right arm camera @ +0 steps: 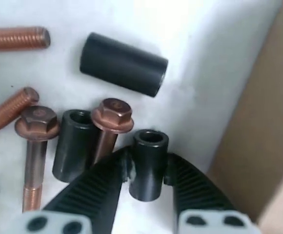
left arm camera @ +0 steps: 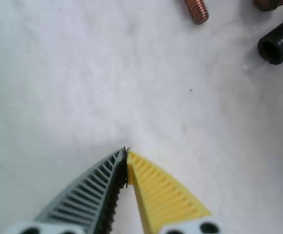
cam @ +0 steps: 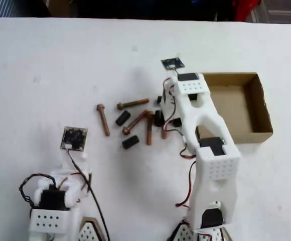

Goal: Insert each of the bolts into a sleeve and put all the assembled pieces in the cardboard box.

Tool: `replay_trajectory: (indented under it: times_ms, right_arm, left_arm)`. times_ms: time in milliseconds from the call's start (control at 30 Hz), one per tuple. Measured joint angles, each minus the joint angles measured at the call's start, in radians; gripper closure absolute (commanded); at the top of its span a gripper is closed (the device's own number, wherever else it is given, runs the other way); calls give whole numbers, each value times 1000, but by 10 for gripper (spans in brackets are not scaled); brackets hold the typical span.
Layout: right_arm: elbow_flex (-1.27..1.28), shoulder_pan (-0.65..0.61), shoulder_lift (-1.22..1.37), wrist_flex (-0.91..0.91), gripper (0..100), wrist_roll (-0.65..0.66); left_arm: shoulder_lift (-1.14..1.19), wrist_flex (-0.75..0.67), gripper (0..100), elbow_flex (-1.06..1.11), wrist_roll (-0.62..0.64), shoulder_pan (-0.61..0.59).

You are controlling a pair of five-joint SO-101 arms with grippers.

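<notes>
1. Right gripper [right arm camera: 147,163]: my 2 black fingers are clamped against opposite sides of a black sleeve [right arm camera: 149,173]. The sleeve stands with its open bore toward the wrist camera. I judge that gripping it by the outer wall leaves the bore free to accept a bolt.

2. Location of the held sleeve: it sits in the parts pile on the table [cam: 45,60], near the cardboard box [cam: 265,113]. A copper bolt [right arm camera: 111,127] lies just beside it, head up. A second sleeve [right arm camera: 73,148] stands on that bolt's other side. A third sleeve [right arm camera: 123,64] lies on its side, farther off.

3. Left gripper [left arm camera: 127,157]: my grey and yellow fingers meet at the tips and hold nothing. They hang over bare table, with a bolt's threaded end [left arm camera: 196,9] and another sleeve [left arm camera: 278,44] ahead. I judge this arm is parked clear so that the right arm has room at the pile.

4. Progress: no bolt sits in any sleeve, and the visible part of the box holds no piece. I judge the task is at its start.
</notes>
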Motion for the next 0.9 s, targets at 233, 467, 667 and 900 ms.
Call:
replay_trajectory:
  times_ms: [233,467,667,900]
  right_arm:
    - [-18,2,8,28,983,0]
    - [-29,3,12,40,983,98]
    - [-26,2,-48,103,983,167]
    - [-26,-2,-192,175,983,173]
  left_arm:
    - [0,0,977,0,0,0]
    - [0,0,977,0,0,0]
    - [0,0,977,0,0,0]
    - [0,0,977,0,0,0]
